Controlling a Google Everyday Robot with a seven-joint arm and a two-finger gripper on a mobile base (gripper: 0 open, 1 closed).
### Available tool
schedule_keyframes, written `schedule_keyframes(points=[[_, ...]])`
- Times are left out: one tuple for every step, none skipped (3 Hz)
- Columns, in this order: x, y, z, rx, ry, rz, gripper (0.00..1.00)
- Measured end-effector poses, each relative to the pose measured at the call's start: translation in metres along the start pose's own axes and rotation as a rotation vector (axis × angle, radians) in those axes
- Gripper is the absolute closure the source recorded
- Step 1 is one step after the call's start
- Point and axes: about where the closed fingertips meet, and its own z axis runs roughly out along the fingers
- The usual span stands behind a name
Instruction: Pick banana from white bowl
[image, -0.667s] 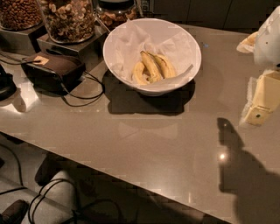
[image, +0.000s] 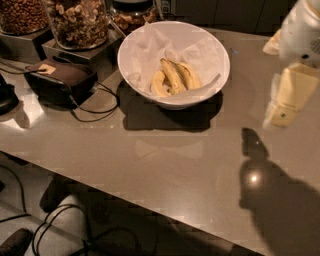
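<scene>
The white bowl stands at the back middle of the table, lined with crumpled white paper. Three yellow bananas lie side by side in it; the middle banana is curved, with its stem pointing to the back left. My gripper hangs above the table at the right edge of the camera view, well to the right of the bowl and apart from it. Its pale yellow fingers stand apart with nothing between them, so it is open.
Glass jars of nuts on metal stands line the back left. A dark box with cables sits left of the bowl. The table's front edge runs diagonally, with cables on the floor below it.
The gripper has shifted slightly up and to the left, a little nearer the bowl. The bowl and bananas have not moved.
</scene>
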Motion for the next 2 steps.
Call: schedule_keyframes(points=[[-0.044, -0.056, 0.013, -0.019, -0.006, 0.079, 0.0], [-0.085, -0.079, -0.004, 0.044, -0.082, 0.054, 0.0]])
